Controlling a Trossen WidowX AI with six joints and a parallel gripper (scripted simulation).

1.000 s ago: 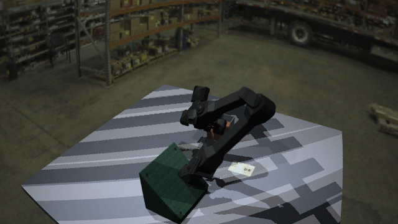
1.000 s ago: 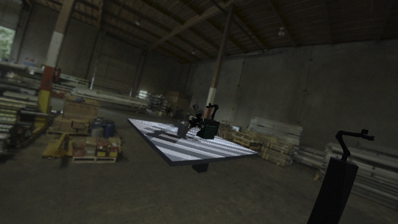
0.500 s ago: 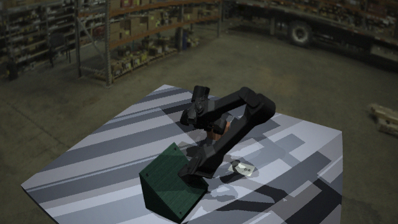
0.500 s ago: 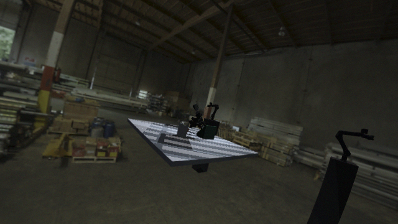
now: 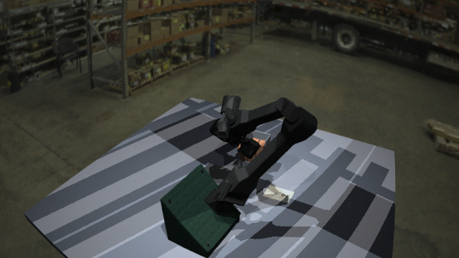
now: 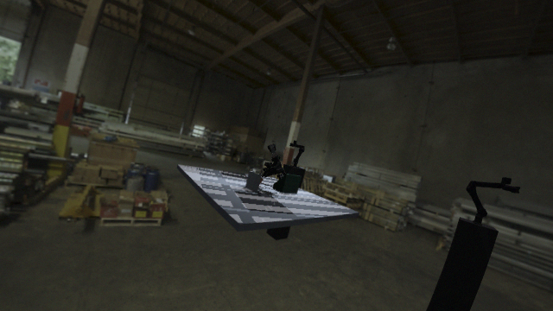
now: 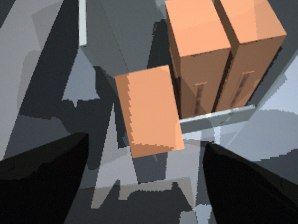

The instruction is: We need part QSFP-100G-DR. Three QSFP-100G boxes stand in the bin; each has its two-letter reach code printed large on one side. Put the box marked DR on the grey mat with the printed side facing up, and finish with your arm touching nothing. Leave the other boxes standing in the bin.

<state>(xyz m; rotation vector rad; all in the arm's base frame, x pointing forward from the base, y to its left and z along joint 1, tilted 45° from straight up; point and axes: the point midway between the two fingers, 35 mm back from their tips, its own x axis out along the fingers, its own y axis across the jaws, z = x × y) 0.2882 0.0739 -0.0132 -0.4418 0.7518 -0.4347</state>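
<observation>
Box DR is one of three orange boxes (image 5: 261, 140) (image 7: 150, 111) at the bin (image 5: 264, 135) (image 6: 253, 181) (image 7: 220, 119); we cannot read which. We observe the gripper (image 5: 248, 147) (image 6: 264, 174) (image 7: 147, 148) partly open, holding nothing, above the left box. Green wedge (image 5: 197, 206) (image 6: 290, 183): near left in the top view.

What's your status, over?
Gripper open, nothing held. Lone orange box apart from the standing pair. Reach codes unreadable.
</observation>
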